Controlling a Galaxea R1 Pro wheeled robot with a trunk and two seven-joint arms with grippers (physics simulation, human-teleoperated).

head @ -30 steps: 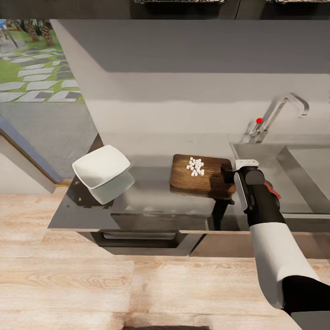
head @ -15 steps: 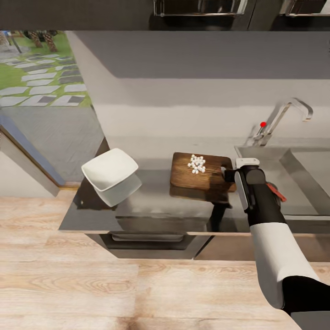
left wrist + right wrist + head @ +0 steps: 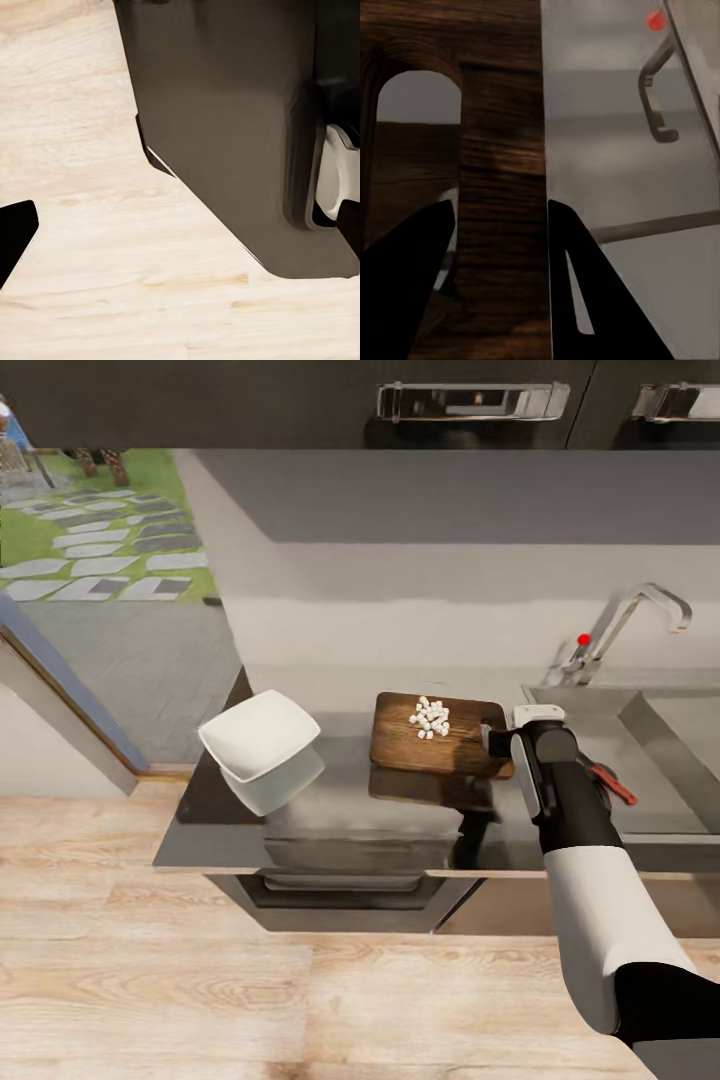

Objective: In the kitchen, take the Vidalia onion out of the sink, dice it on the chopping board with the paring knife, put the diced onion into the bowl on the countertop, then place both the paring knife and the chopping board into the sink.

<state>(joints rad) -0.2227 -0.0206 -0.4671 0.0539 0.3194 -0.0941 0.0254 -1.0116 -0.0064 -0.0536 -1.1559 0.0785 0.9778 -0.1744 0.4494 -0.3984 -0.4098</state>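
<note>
The dark brown chopping board [image 3: 440, 738] sits over the grey countertop [image 3: 340, 830] with a heap of white diced onion [image 3: 430, 718] on it. My right gripper [image 3: 492, 740] is shut on the board's handle end. In the right wrist view its two dark fingers [image 3: 405, 292] pinch the wooden strip [image 3: 502, 180] beside the handle hole [image 3: 418, 97]. The white bowl [image 3: 258, 736] stands to the board's left, a short gap away. The paring knife's red handle [image 3: 615, 785] pokes out from behind my right forearm on the sink's [image 3: 690, 760] draining area. One dark left fingertip [image 3: 11, 240] shows over the floor.
The chrome tap [image 3: 645, 610] with its red knob [image 3: 584, 640] rises behind the sink. Black upper cabinets [image 3: 470, 400] hang above. The counter ends just left of the bowl, by a window onto a garden [image 3: 90, 550]. Pale wood floor [image 3: 150, 1000] lies below.
The whole view has shifted, so the camera moved. The board stays with my right gripper in the picture while bowl and sink slid right, leaving the board closer to the bowl.
</note>
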